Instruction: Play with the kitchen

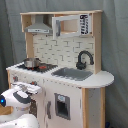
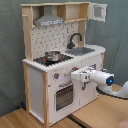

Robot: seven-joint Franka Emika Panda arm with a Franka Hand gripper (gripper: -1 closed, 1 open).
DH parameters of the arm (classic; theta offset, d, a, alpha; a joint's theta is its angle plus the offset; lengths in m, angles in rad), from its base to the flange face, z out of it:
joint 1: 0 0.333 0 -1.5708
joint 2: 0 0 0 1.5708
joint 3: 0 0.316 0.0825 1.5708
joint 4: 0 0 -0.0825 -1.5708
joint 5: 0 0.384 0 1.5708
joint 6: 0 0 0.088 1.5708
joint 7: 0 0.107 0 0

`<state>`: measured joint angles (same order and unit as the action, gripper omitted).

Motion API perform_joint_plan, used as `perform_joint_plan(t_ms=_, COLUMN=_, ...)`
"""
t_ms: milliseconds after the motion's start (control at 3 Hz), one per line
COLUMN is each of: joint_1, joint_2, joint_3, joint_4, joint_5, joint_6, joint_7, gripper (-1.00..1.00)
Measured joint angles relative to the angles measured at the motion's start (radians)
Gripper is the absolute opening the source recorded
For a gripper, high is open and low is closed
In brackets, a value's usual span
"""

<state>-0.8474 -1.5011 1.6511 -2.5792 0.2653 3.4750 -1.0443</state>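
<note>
1. Toy kitchen (image 2: 37, 75) directly ahead of the gripper (image 2: 76, 76), front panel just beyond the tip.
2. Fingers' state: cannot tell from either exterior view.
3. Knob (image 2: 56, 76) just past the tip in the second exterior view; oven door (image 2: 64, 96) below and ahead.
4. Pot (image 2: 52, 56) above, on the hob; faucet (image 1: 83, 59) and sink (image 1: 73, 74) above and further along the counter.
5. Probably reaching for the knobs: approach square to the panel, slow, light contact.
</note>
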Motion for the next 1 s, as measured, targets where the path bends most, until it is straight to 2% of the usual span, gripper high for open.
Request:
perform_joint_plan(t_ms=333, joint_1=0.001, joint_2=0.000, joint_3=0.000, joint_4=-0.001, joint_5=0.000, joint_6=-0.001, joint_7=-0.106, gripper=-1.00)
perform_joint_plan(t_ms=667, joint_1=0.002, joint_2=0.011, joint_3=-0.001, joint_4=0.000, joint_5=0.001, joint_6=-0.004, joint_7=-0.129, gripper=-1.00)
perform_joint_plan(t_ms=1000, joint_1=0.002, joint_2=0.012, joint_3=-0.001, joint_4=0.001, joint_5=0.001, joint_6=-0.004, joint_7=-0.127, gripper=1.00)
